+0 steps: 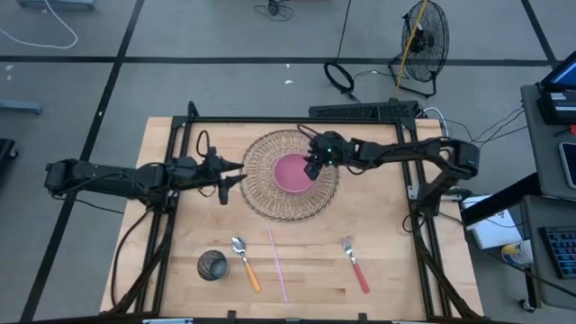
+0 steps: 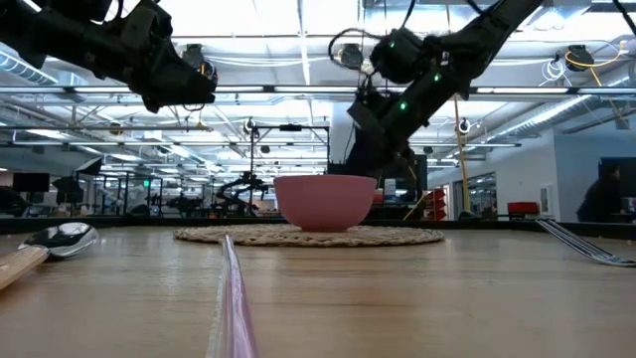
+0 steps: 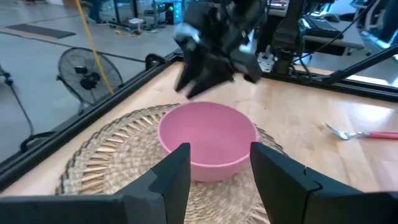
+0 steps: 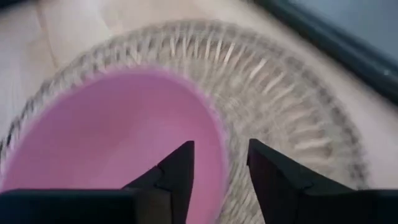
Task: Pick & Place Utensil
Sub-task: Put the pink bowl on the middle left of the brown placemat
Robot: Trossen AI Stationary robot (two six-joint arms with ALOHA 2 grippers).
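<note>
The right gripper [image 1: 312, 168] hangs over the far rim of the pink bowl [image 1: 292, 172] on the woven mat [image 1: 261, 193], fingers apart and empty. The left gripper [image 1: 236, 175], also parted, waits beside the mat. The fork [image 1: 355, 265], spoon [image 1: 245, 262] and straw [image 1: 277, 264] lie well apart from both, along the table's near edge.

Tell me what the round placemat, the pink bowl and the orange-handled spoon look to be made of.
Round woven placemat: likely straw or wicker, with visible tan radiating strands and a matte look.
Pink bowl: smooth and matte with an even colour, perhaps plastic or silicone; ceramic cannot be ruled out.
Orange-handled spoon: its shiny reflective head suggests metal; the handle's material is unclear.
</note>
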